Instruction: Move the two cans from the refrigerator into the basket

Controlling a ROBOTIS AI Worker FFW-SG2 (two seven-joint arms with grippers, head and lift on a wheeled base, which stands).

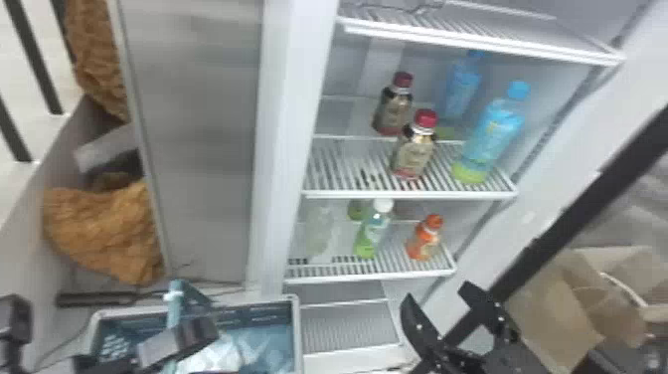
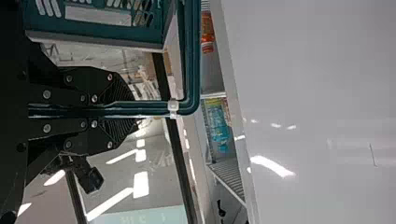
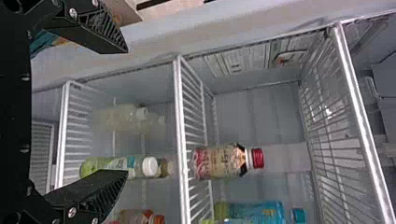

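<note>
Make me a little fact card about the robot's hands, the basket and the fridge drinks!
Left gripper: shut on the basket's handle
Right gripper: open, by the fridge
Basket: low, left of the right gripper
Red-capped bottles: two
Blue bottles: two, same shelf as the red-capped ones
Orange bottle: next shelf down
Green bottle: white cap, left of the orange one

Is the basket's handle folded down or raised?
Raised: the handle stands above the rim of the basket, its top bar clamped in the left gripper.
</note>
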